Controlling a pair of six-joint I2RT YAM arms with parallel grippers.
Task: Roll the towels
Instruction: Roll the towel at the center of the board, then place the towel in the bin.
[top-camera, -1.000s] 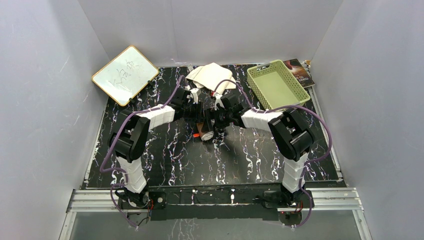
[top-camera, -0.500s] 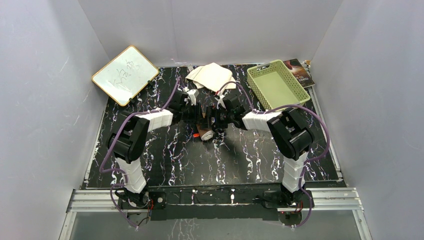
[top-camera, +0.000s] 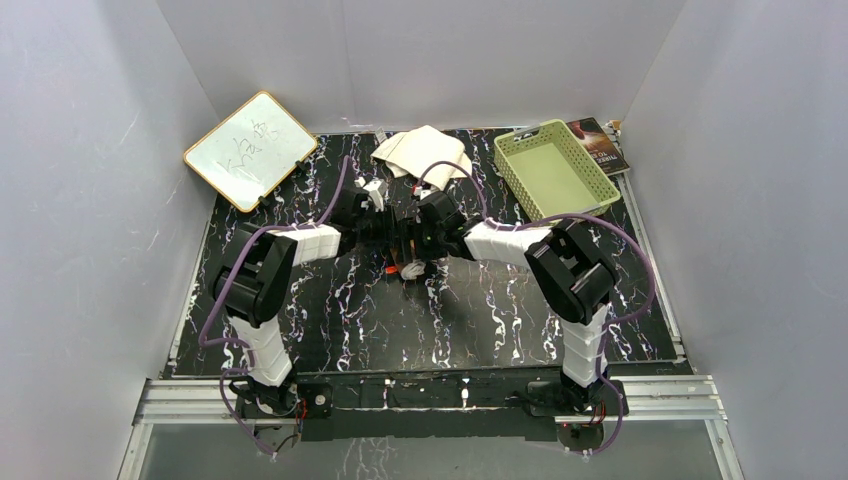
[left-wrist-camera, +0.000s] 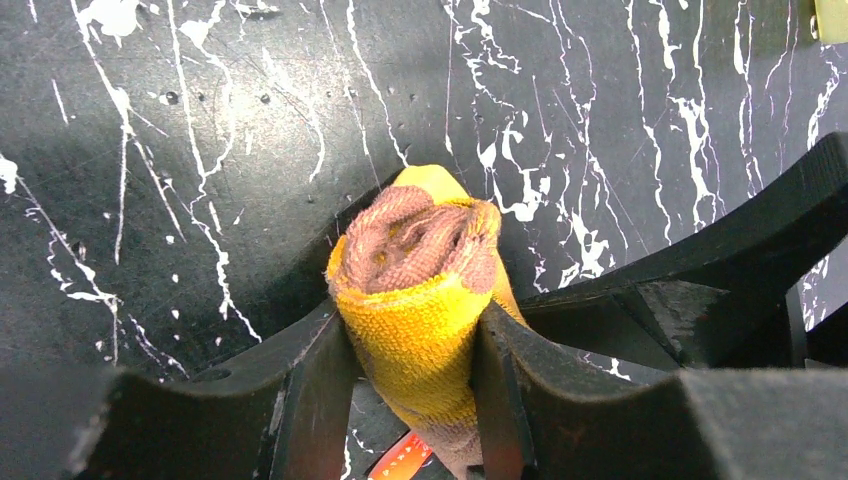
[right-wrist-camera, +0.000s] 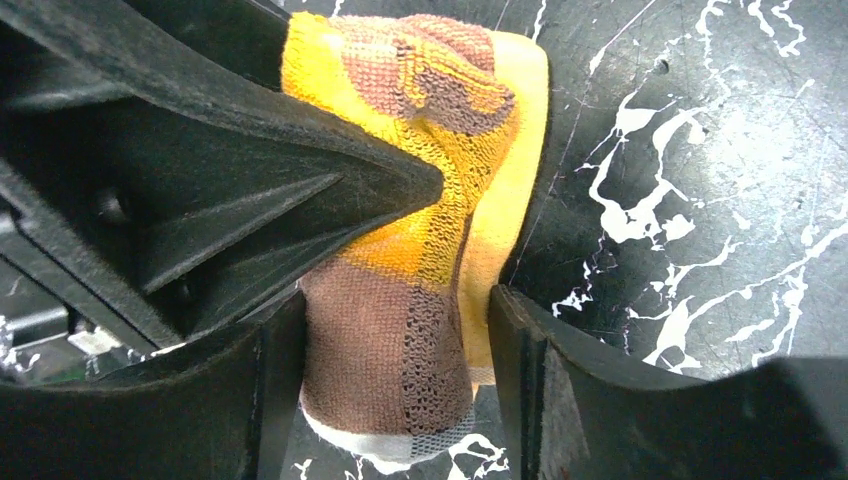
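The orange-yellow towel (top-camera: 409, 266) is rolled into a tight bundle at the middle of the black marbled table, its brown back showing at the ends. My left gripper (top-camera: 396, 243) and right gripper (top-camera: 418, 246) meet over it from either side. In the left wrist view the left gripper (left-wrist-camera: 415, 375) is shut on the yellow roll (left-wrist-camera: 420, 320). In the right wrist view the right gripper (right-wrist-camera: 395, 385) is closing on the roll's brown end (right-wrist-camera: 385, 350). The cream-white towel (top-camera: 422, 150) lies loosely folded at the back, apart from both grippers.
A pale green basket (top-camera: 520, 175) stands at the back right, with a dark book (top-camera: 602, 143) behind it. A whiteboard (top-camera: 250, 150) leans at the back left. Grey walls enclose the table (top-camera: 480, 320) on three sides.
The right arm has swung left, bringing its wrist closer to the left gripper. The left wrist has shifted slightly left. The rolled towel stays held between them in nearly the same place.
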